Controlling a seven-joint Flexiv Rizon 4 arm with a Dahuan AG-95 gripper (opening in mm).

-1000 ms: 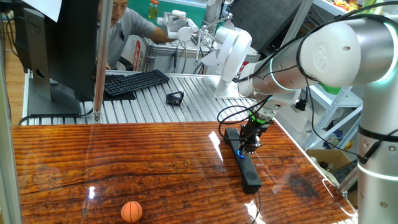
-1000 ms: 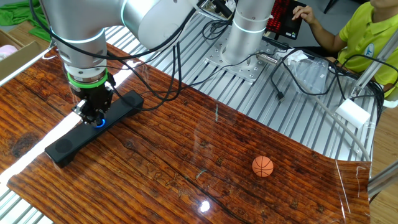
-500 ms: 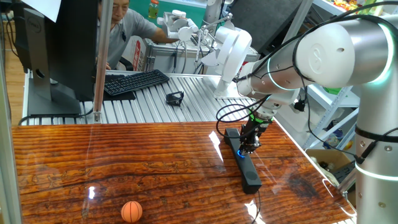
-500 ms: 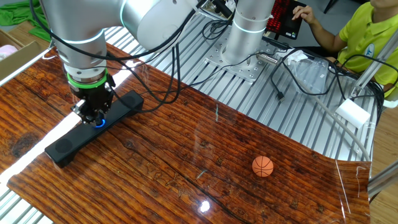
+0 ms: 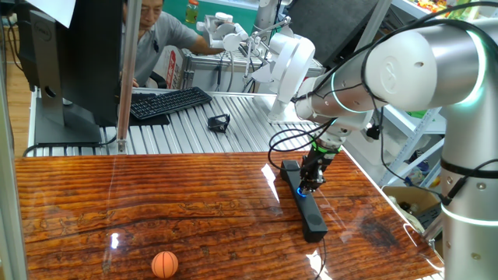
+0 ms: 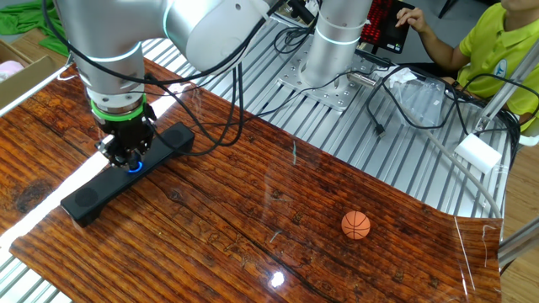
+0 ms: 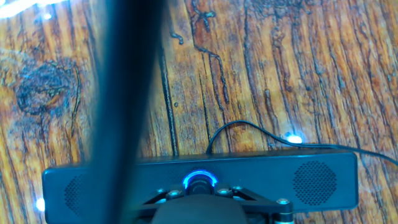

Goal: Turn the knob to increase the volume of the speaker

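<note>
The speaker (image 5: 312, 218) is a long black bar lying on the wooden table, also seen in the other fixed view (image 6: 88, 199) and across the bottom of the hand view (image 7: 314, 182). Its knob (image 7: 200, 181) is small, round and black with a blue glowing ring, at the middle of the bar (image 6: 133, 166). My gripper (image 7: 200, 190) points straight down over it (image 5: 311, 184), with its fingers closed in on either side of the knob. The speaker's thin cable (image 7: 249, 127) runs off to the right.
An orange mini basketball (image 5: 164, 264) lies near the front of the table (image 6: 355, 225). A black keyboard (image 5: 170, 102) and a small black clip (image 5: 219, 122) lie on the slatted metal bench behind. A dark blurred cable (image 7: 121, 93) crosses the hand view. People sit at the far sides.
The arm's wrist and elbow have shifted slightly while the gripper stays on the knob. The speaker and the ball have not moved.
</note>
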